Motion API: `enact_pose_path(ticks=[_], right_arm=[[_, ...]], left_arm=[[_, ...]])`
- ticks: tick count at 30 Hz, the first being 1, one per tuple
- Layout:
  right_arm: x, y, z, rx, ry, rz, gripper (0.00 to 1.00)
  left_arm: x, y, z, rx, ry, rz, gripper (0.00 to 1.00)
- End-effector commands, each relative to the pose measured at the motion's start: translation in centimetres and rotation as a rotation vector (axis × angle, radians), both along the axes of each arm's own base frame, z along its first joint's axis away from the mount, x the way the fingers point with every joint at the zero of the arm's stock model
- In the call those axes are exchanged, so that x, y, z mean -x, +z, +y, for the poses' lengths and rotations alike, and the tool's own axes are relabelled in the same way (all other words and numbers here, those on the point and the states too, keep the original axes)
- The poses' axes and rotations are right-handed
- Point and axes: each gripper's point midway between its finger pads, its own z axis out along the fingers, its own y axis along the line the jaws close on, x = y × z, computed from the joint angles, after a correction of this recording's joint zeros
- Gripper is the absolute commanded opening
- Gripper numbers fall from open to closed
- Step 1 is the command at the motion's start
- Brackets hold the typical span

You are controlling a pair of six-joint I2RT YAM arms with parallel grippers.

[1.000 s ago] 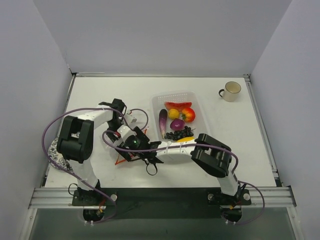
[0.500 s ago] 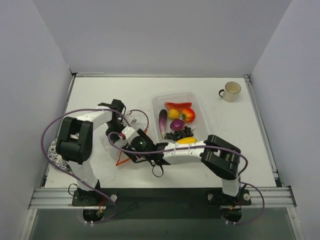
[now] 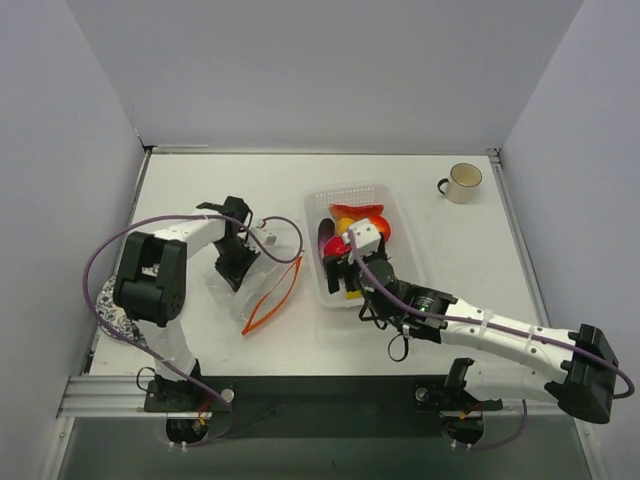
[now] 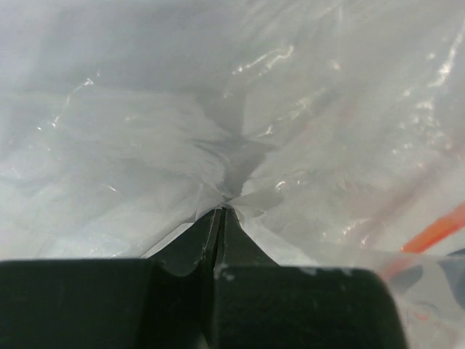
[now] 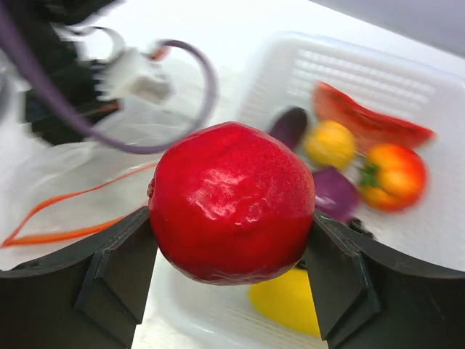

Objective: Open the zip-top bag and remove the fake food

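The zip-top bag (image 3: 262,290) lies crinkled left of centre, its orange-red zip strip (image 3: 272,303) curling toward the front. My left gripper (image 3: 238,266) is shut on a pinch of the bag's clear plastic (image 4: 240,156), the jaws pressed together (image 4: 221,211). My right gripper (image 5: 232,243) is shut on a glossy red round fruit (image 5: 231,207), hanging over the near left part of the white mesh basket (image 3: 400,215). From above the fruit (image 3: 334,249) shows beside that gripper (image 3: 340,262). More fake food lies in the basket: an orange-red fruit (image 5: 392,174), a yellow piece (image 5: 330,142) and a purple one (image 5: 334,193).
A cream mug (image 3: 461,182) stands at the back right. A patterned plate (image 3: 106,303) pokes out at the left table edge behind the left arm. A purple cable (image 5: 196,80) loops between bag and basket.
The right arm has swung from the bag to the right, now over the basket with the red fruit in its jaws. The bag lies uncovered; the left gripper has stayed put.
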Motion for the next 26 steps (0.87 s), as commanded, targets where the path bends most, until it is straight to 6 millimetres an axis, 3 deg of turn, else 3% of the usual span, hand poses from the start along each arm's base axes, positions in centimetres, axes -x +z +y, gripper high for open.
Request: enact_pose_path(ticks=[1,2,3,4,10,13,14,17,19,20,21,22,23,24,25,26], right_arm=[[-2.5,-2.2,-6.5,0.027,-0.271,0.096,0.95],[-3.1,-2.4,-7.6,0.034,-0.318,0.118,1.0],[-3.0,-2.9,-8.5,0.07,-0.347,0.141,1.0],[-3.0,-2.7,-8.6,0.086,-0.353,0.152,1.0],[-3.0,-0.9,-9.7,0.103,-0.398,0.147,1.0],[-3.0,1.0,-10.1,0.097,-0.422,0.137,1.0],[-3.0,1.6,-10.3,0.1,-0.428,0.135,1.0],[-2.6,3.0,-11.4,0.111,-0.452,0.122,1.0],[-2.2,4.2,-12.2,0.087,-0.462,0.104,1.0],[-2.0,4.2,-12.8,0.099,-0.474,0.1,1.0],[-1.8,4.0,-13.4,0.106,-0.486,0.095,1.0],[-1.4,4.2,-14.1,0.096,-0.491,0.084,1.0],[-1.2,4.0,-14.7,0.108,-0.503,0.084,1.0],[-1.0,3.8,-15.4,0.114,-0.523,0.078,1.0],[-0.7,3.6,-16.1,0.108,-0.534,0.077,1.0],[-0.4,3.3,-16.8,0.122,-0.547,0.078,1.0]], left_arm=[[-1.4,4.3,-2.9,0.155,0.018,-0.05,0.16],[-1.6,5.3,-3.2,0.168,0.018,-0.07,0.31],[-1.8,6.9,-3.4,0.184,0.025,-0.102,0.71],[-2.7,8.5,-3.8,0.209,0.028,-0.146,0.97],[-4.4,16.6,-5.1,0.307,0.045,-0.322,0.97],[-4.4,19.9,-5.6,0.355,0.054,-0.389,0.97],[-4.6,22.1,-5.8,0.38,0.06,-0.441,0.97],[-3.7,25.7,-6.6,0.463,0.042,-0.508,0.97],[-3.6,26.4,-7.3,0.507,0.041,-0.567,0.97],[-2.9,28.1,-7.1,0.537,0.069,-0.64,0.97],[-3.6,26.6,-7.0,0.537,0.091,-0.682,0.97],[-3.6,26.7,-6.8,0.549,0.109,-0.728,0.97],[-3.6,28.8,-6.7,0.598,0.122,-0.851,0.97],[-3.1,26.2,-6.4,0.587,0.138,-0.838,0.97],[-2.9,25.8,-6.1,0.593,0.145,-0.872,0.97],[-2.7,27.8,-6.0,0.636,0.133,-0.987,0.97]])
